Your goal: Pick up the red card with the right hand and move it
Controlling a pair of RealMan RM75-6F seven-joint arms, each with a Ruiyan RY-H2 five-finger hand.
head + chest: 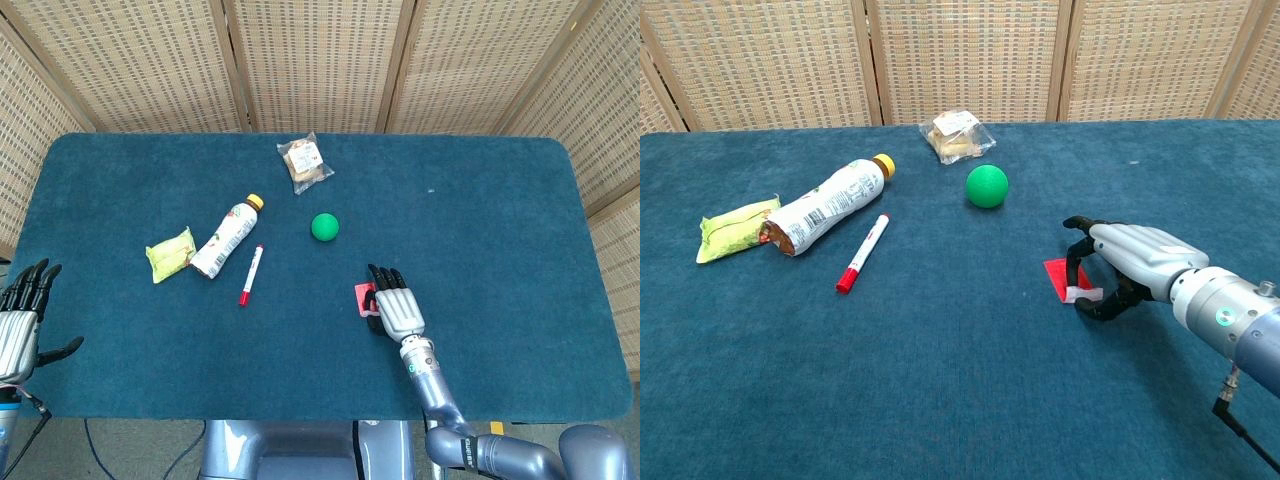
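The red card (362, 296) lies tilted on the blue table just right of centre. Its near edge is lifted off the cloth and shows a pale underside (1077, 293). My right hand (397, 308) arches over the card's right side, and in the chest view its fingers (1074, 262) and thumb close on the card (1058, 272). Most of the card is visible beside the hand in the head view. My left hand (22, 315) hangs over the table's left front corner, fingers spread and holding nothing.
A green ball (324, 227) sits just beyond the card. A red-capped marker (250, 274), a lying bottle (226, 236) and a yellow-green packet (171, 254) are to the left. A clear snack bag (305, 162) lies near the back.
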